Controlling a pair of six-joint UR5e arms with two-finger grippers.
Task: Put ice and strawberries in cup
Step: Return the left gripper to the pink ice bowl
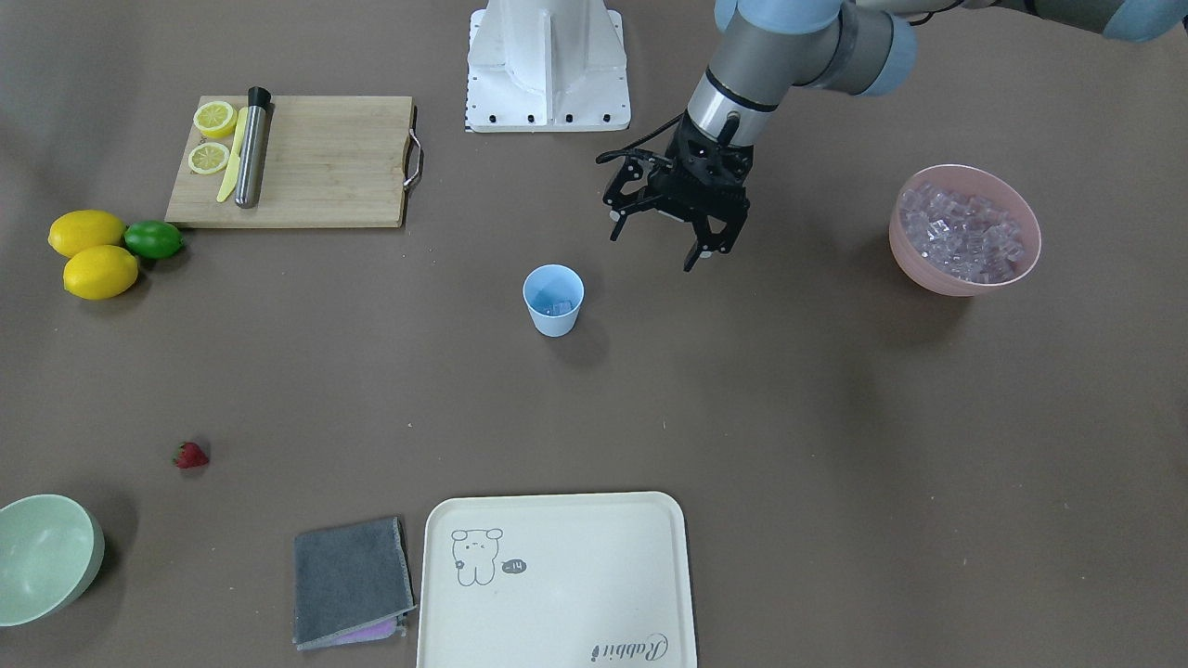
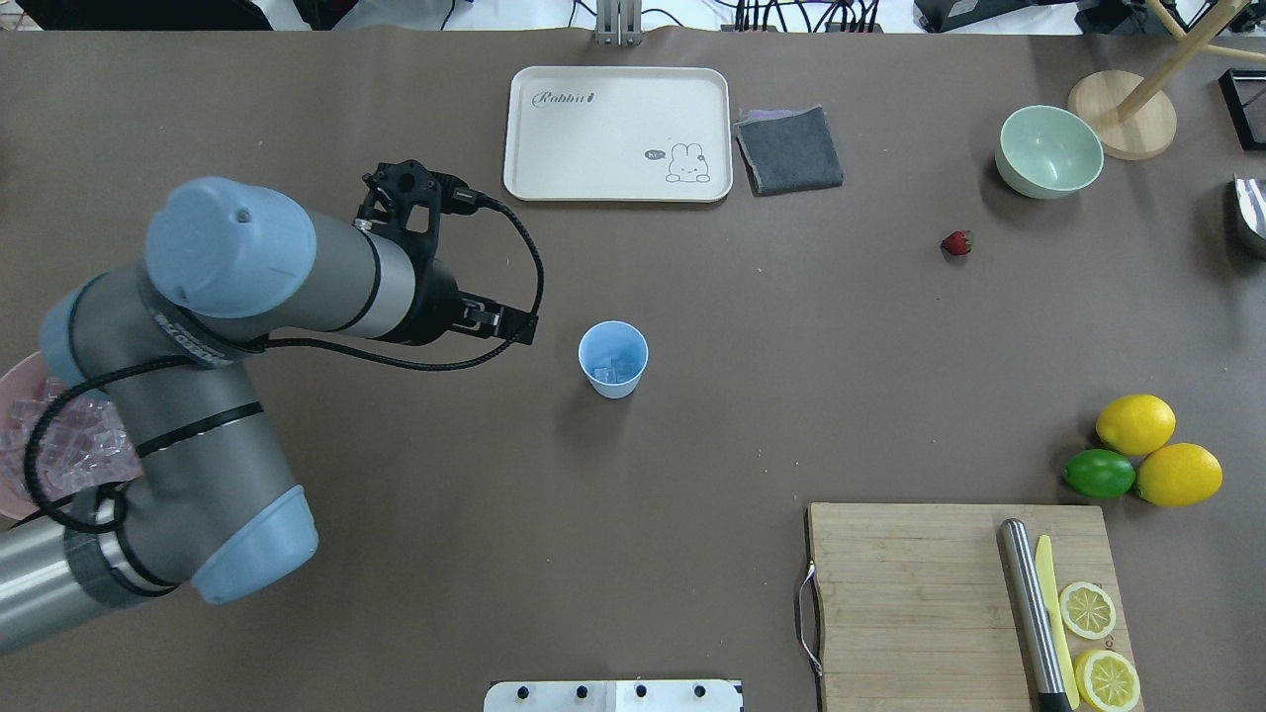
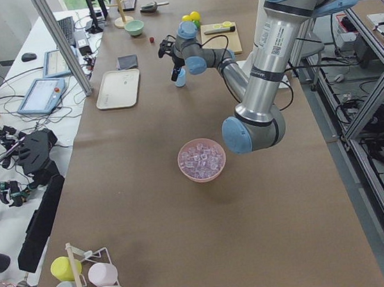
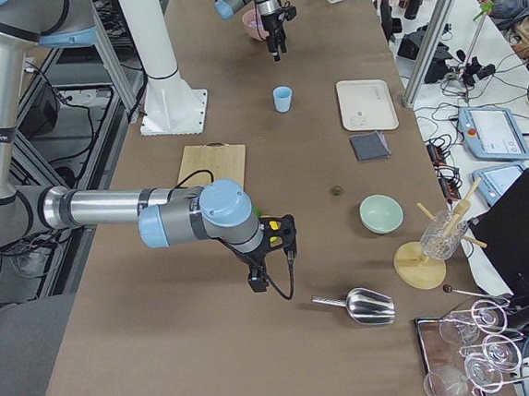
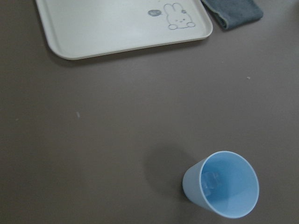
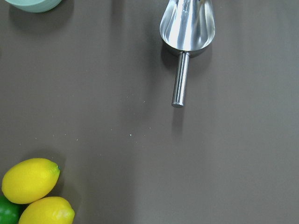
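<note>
The pale-blue cup [image 1: 553, 299] stands upright mid-table with a few clear ice cubes [image 1: 557, 306] at its bottom; it also shows in the overhead view [image 2: 613, 358] and the left wrist view [image 5: 222, 189]. My left gripper [image 1: 659, 246] is open and empty, hovering between the cup and the pink bowl [image 1: 965, 278] full of ice [image 1: 965, 232]. The red strawberry [image 1: 190, 455] lies alone on the table, near the pale-green bowl [image 1: 42, 557]. My right gripper [image 4: 256, 282] shows only in the exterior right view, by the lemons; it is open.
A cream tray [image 1: 557, 575] and grey cloth [image 1: 351, 580] lie at the operators' edge. A cutting board [image 1: 316, 167] holds lemon halves, a knife and a steel rod. Two lemons [image 1: 93, 255] and a lime [image 1: 153, 239] sit beside it. A metal scoop [image 6: 187, 28] lies under the right wrist.
</note>
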